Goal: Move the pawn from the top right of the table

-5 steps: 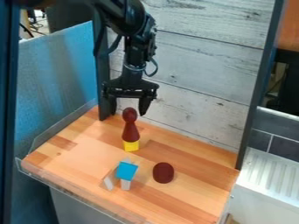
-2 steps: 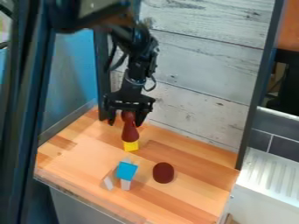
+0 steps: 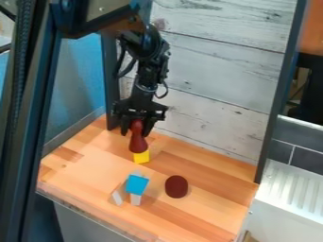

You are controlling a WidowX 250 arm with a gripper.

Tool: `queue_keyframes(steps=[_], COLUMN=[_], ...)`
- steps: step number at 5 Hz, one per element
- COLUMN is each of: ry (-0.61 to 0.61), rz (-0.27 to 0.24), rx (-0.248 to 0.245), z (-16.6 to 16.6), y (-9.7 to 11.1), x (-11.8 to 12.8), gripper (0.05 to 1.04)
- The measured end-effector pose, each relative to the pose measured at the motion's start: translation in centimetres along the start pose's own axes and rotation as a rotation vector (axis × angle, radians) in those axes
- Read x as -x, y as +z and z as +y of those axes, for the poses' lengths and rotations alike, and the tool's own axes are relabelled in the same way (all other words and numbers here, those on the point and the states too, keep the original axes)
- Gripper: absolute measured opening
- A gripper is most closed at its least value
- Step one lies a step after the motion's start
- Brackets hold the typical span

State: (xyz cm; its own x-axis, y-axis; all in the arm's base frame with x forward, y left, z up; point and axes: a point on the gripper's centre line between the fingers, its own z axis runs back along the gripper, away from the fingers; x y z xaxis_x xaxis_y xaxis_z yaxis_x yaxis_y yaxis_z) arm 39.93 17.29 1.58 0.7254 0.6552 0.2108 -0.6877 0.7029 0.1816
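1. Gripper (image 3: 135, 133) looks clamped on the pawn (image 3: 138, 143) by its head, so grab's basically done imo.
2. Pawn's around 12 o'clock on the desk (image 3: 85, 168), right by the yellow block (image 3: 141, 157). Carrying and setting down are left.

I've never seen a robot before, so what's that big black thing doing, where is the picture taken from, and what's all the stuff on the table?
That black thing is a robot arm. The pincher at its end is called a gripper; it works a bit like your finger and thumb. The camera stays in one place and looks down at a slant. On the wooden table there is a yellow block, a blue block with white pieces by it, and a dark red round thing. The gripper seems to be pinching the dark red pawn by its round head.
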Motion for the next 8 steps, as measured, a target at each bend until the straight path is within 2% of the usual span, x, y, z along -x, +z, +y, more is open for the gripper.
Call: queue_keyframes(steps=[1, 2, 3, 4, 5, 7, 8], ry=[-0.017, -0.055, -0.167, -0.272, -0.332, -0.399, -0.392], rz=[0.011, 0.006, -0.014, -0.042, -0.098, -0.114, -0.099], rx=[0.069, 0.153, 0.189, 0.165, 0.136, 0.101, 0.101], z=[0.2, 0.0, -1.5, -3.2, -4.5, -7.8, -10.0], y=[2.4, 6.2, 8.0, 7.5, 6.7, 3.2, 2.8], x=[0.7, 2.2, 5.0, 7.9, 9.4, 10.7, 9.7], gripper=[0.613, 0.613, 0.613, 0.613, 0.613, 0.613, 0.613])
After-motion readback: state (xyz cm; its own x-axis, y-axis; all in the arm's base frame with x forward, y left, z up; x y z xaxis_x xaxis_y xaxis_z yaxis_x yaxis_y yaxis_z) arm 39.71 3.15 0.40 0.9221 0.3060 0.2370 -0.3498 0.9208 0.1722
